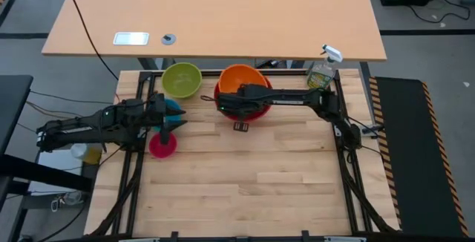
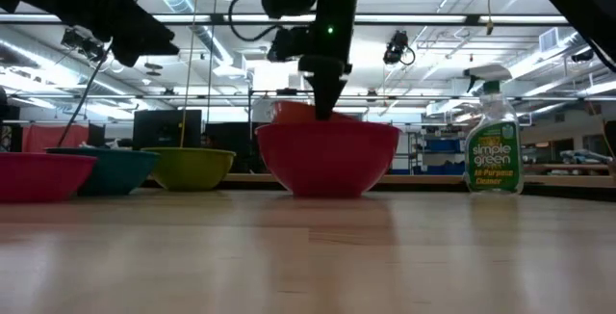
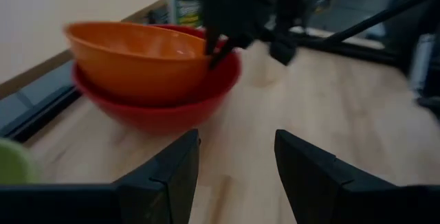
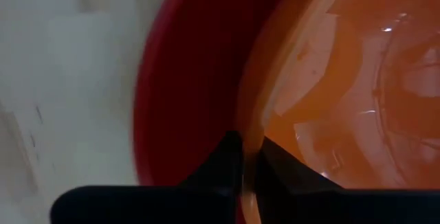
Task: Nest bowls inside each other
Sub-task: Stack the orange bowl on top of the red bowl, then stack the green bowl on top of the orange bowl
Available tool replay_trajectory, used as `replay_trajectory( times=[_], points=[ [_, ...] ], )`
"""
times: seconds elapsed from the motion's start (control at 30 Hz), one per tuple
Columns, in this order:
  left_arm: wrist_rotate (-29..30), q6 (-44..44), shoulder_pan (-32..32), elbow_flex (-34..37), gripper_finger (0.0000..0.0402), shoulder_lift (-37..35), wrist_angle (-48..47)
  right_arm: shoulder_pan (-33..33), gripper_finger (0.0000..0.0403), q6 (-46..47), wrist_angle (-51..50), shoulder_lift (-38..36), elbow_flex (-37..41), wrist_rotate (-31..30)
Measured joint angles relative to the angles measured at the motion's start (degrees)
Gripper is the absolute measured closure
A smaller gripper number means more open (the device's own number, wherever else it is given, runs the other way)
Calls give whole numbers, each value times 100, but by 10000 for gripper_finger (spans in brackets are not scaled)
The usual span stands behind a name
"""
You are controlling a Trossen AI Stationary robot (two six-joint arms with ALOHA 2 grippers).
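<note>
The right gripper (image 4: 249, 157) has its fingers pinched on the orange bowl's (image 1: 243, 79) rim, seating it inside the red bowl (image 2: 327, 158). Left of the red bowl, the left gripper (image 3: 235, 172) waits with fingers wide and empty.

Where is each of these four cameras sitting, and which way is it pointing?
High view: overhead, straight down on the table; both arms show.
Low view: table height, looking across; the right arm drops into the orange bowl.
Left wrist view: on the left arm, facing the red bowl; its open fingers show.
Right wrist view: right gripper pinching the orange bowl's rim.
All four share the orange-in-red stack.
</note>
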State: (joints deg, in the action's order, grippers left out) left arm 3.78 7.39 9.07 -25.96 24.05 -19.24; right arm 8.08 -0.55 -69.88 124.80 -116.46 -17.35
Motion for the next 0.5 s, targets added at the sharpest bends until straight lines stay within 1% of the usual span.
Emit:
replay_trajectory(
  times=[0.07,0.17,0.33,0.5],
  points=[
    [83,-12,33,1,209,46,-53,36,363,-67,-5,103,0,202],
    [86,-10,53,1,209,132,-53,63,345,-85,-20,185,0,290],
    [84,-12,51,1,209,320,-75,65,286,-54,-71,136,0,346],
    [83,-114,51,3,209,510,-65,30,229,230,-313,13,-86,348]
  ],
)
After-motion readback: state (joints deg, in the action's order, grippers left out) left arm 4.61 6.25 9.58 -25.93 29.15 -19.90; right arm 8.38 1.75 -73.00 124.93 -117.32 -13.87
